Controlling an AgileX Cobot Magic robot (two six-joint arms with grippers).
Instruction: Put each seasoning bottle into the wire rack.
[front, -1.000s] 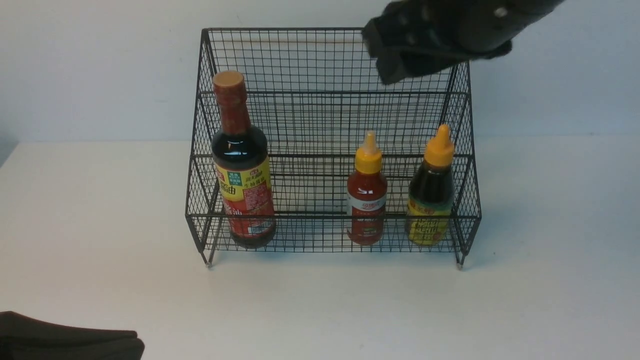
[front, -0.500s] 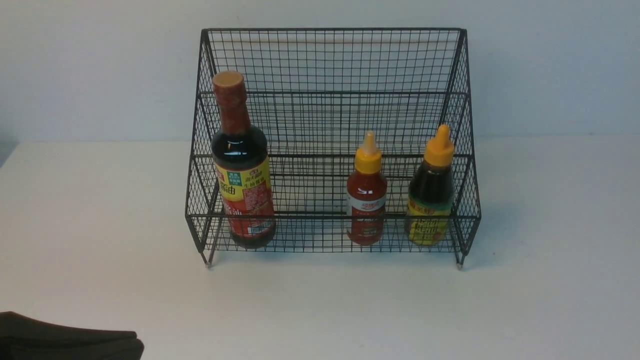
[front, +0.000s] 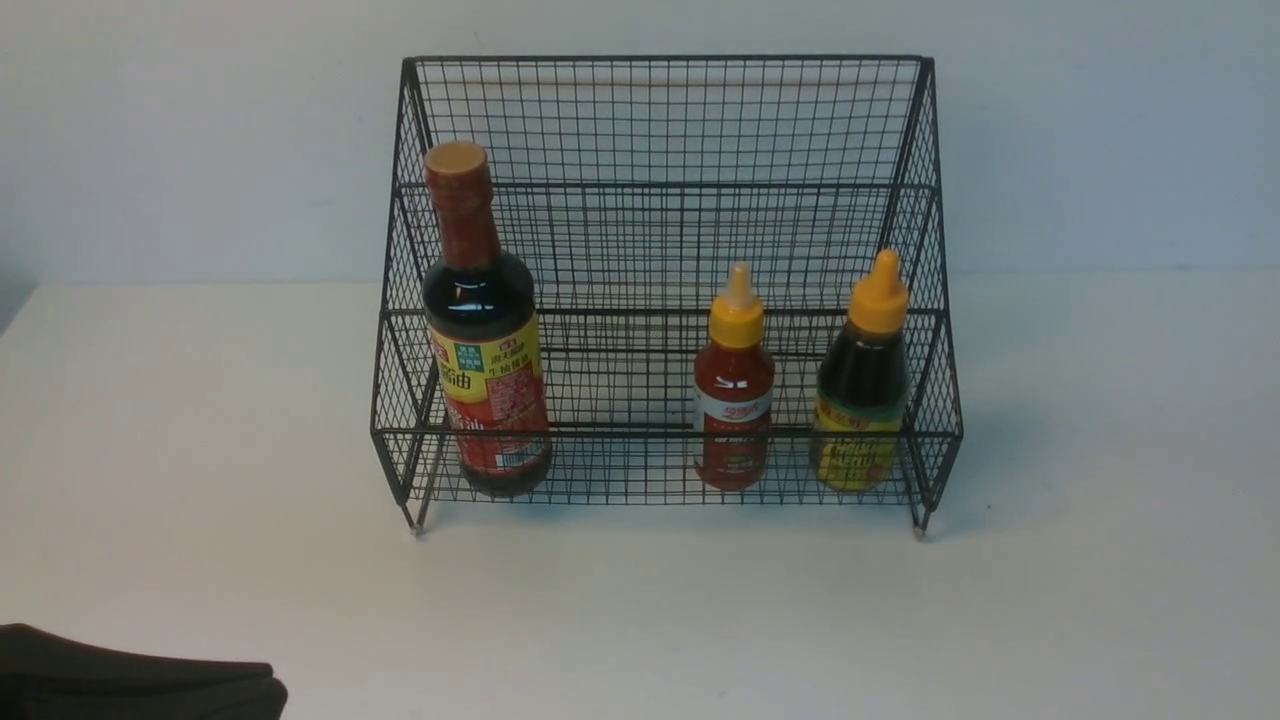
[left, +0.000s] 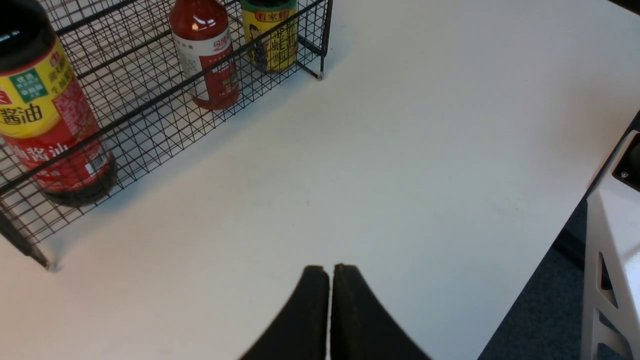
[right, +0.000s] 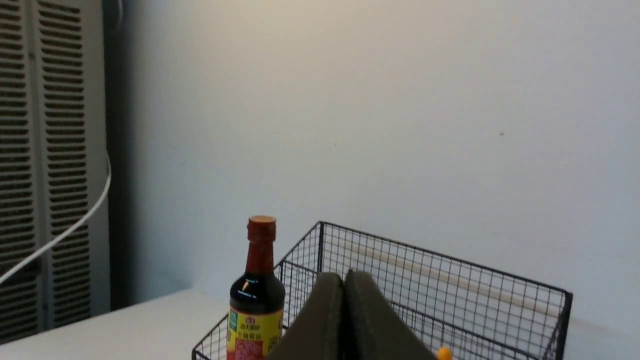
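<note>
The wire rack (front: 660, 130) stands on the white table (front: 200, 450), against the far wall. All three bottles stand upright in its lower, near tier. The tall dark bottle (front: 485, 360) is at the left end. The small red bottle (front: 734, 400) is right of centre. The squat dark bottle (front: 862, 390) stands just beside it, at the right end. The upper tier holds nothing.

The left gripper (left: 330, 272) hangs over bare table at the near left, well apart from the rack, its fingers pressed together and empty. The right gripper (right: 344, 277) shows only in its wrist view, clenched on nothing, raised in the air clear of the rack.
</note>
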